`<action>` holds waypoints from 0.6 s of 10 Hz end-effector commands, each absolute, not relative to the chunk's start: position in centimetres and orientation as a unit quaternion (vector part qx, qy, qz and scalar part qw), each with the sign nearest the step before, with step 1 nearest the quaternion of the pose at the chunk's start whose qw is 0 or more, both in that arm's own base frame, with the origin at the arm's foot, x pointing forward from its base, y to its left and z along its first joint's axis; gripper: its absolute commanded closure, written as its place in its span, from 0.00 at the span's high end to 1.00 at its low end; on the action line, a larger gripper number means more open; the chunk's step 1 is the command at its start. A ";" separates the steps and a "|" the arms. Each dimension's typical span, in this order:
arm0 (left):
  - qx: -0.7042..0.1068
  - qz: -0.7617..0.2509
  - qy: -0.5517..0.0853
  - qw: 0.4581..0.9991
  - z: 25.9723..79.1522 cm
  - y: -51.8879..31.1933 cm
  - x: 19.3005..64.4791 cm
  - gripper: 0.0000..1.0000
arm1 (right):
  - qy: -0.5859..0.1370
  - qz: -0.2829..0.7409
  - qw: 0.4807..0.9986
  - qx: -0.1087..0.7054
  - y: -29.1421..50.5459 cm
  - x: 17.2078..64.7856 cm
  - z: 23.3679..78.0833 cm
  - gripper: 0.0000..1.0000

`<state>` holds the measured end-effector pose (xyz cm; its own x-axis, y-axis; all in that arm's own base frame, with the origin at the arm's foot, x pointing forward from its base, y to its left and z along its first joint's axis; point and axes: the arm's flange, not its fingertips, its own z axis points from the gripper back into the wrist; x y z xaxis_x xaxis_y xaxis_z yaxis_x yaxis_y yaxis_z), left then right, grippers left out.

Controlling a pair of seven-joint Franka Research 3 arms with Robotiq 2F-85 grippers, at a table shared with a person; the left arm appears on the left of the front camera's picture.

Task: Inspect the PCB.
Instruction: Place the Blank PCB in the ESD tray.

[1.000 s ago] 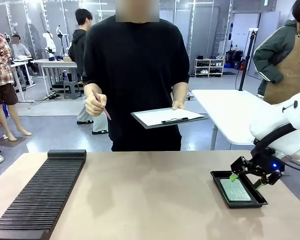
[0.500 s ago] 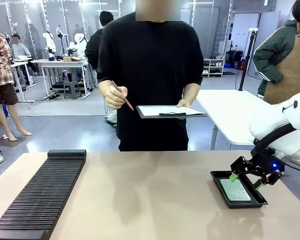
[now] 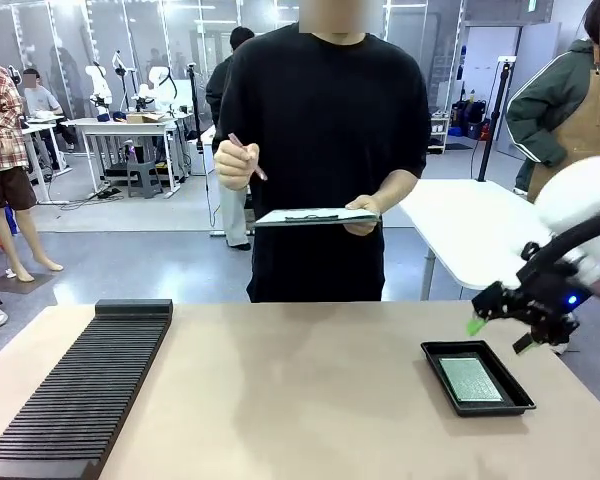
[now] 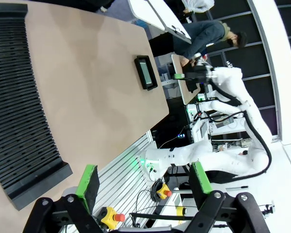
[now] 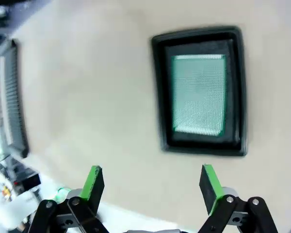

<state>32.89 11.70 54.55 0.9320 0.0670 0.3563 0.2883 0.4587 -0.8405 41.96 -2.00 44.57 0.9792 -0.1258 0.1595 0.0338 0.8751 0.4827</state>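
Since a second ago our right gripper (image 3: 505, 334) has lifted off the tray (image 3: 435, 355) and hangs above it, fingers spread and empty; the PCB (image 3: 470, 379) lies flat inside, on the bench (image 3: 300, 400); the person has stepped right with the clipboard (image 3: 305, 216); our left wrist view shows the left gripper (image 4: 143, 182) spread, nothing between; our right wrist view shows the PCB in the tray beyond the parted fingers (image 5: 93, 182).

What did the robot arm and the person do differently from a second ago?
The right gripper, open and empty, lifted up and away from the black tray to hang above its far right side. The person stepped toward the right and raised the clipboard and pen. The PCB stayed flat in the tray, and the ridged rack did not move.
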 end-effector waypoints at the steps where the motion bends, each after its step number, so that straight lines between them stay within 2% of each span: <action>1: -0.511 -0.067 -0.168 0.840 54.9 11.8 33.0 0.95 | -0.077 -0.022 0.940 0.333 -3.5 39.2 49.9 1.00; 4: -0.511 -0.067 -0.168 0.840 54.9 11.8 33.0 0.95 | -0.063 0.038 0.876 0.477 -7.0 34.0 53.9 1.00; 6: -0.511 -0.067 -0.168 0.840 54.9 11.8 33.0 0.95 | -0.080 0.046 0.852 0.516 -9.1 30.9 54.1 1.00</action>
